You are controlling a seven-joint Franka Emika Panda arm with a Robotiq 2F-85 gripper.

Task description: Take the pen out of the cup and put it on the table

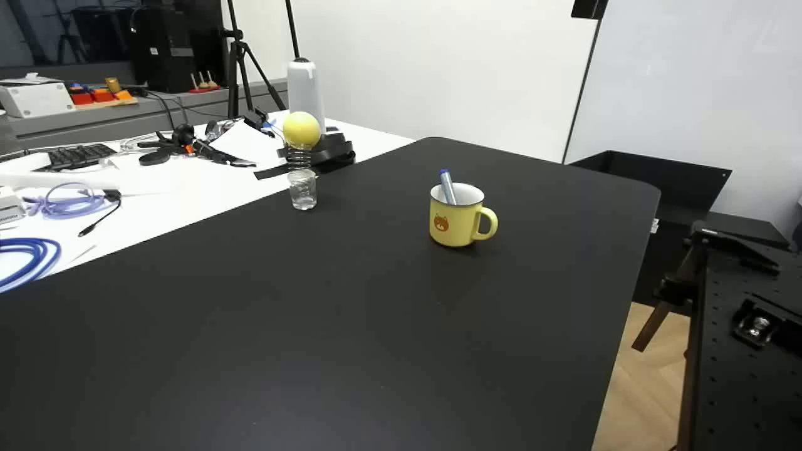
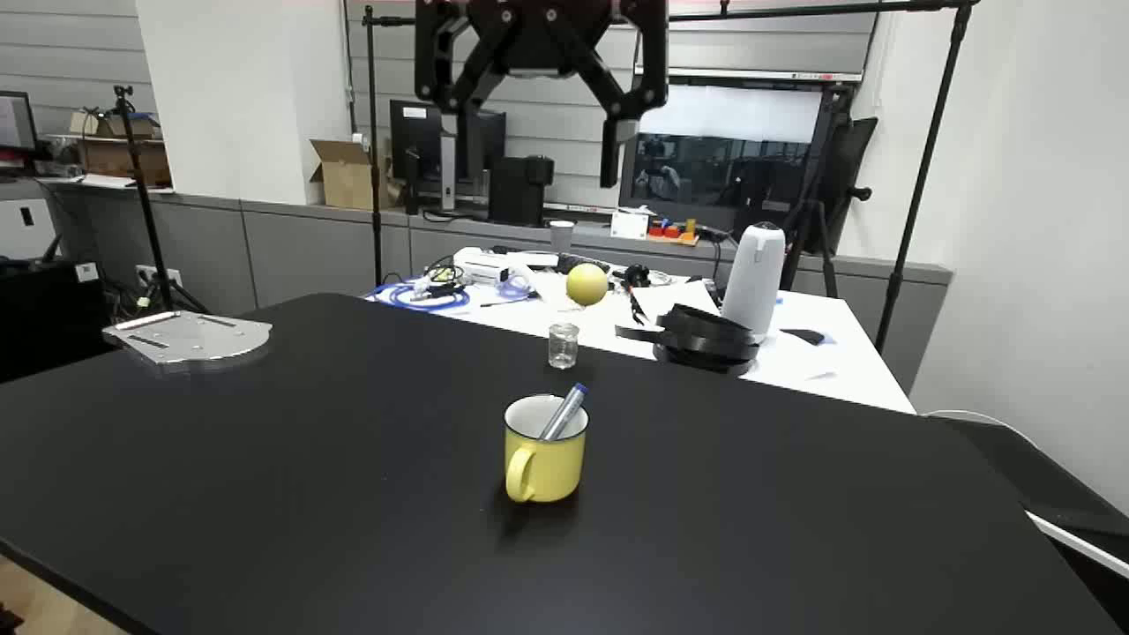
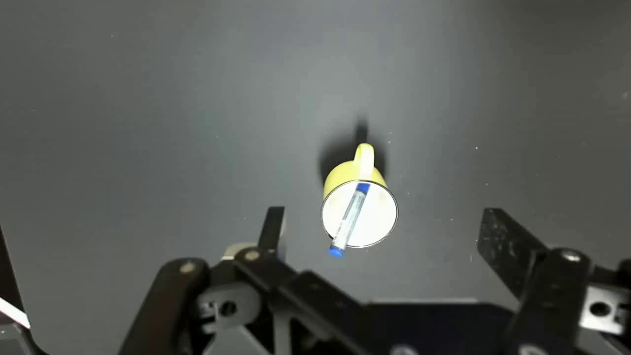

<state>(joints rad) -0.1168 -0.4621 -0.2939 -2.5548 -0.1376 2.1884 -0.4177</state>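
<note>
1. The pen point(image 2: 565, 411) is in the mug point(image 2: 553, 467), not yet on the table point(image 2: 750, 529). Grey-white barrel, blue at both ends per wrist view. Leans on the rim, side away from the handle; upper end sticks out past it, lower end inside toward the handle. Whether the tip meets the mug's floor, I can't tell.

2. The mug: upright, yellow, pale inside, dark line round the rim; brown animal face on its side, seen in an exterior view. Pos. well in from all vis. table edges in both exterior views.

3. The gripper point(image 2: 542, 168) hangs high over the table, well above & apart from the mug. Jaws spread wide. In wrist view the mug shows btwn them, closer to one jaw than the other.

4. The table: matte blk, rounded corners. Small clear glass point(image 1: 303, 190) stands at the edge adjoining the white desk point(image 1: 379, 143). Clear slotted plate point(image 2: 194, 338) sits at a diff. edge, nr a rounded corner.

5. On the desk, an exterior view shows coiled blue cable point(image 1: 51, 254), black keyboard point(image 1: 78, 156) & tall white cylinder point(image 1: 305, 94). Yellow ball point(image 1: 301, 130) w/ wire coil point(image 1: 299, 158) under it appears above the glass; can't tell what the coil rests on.
</note>
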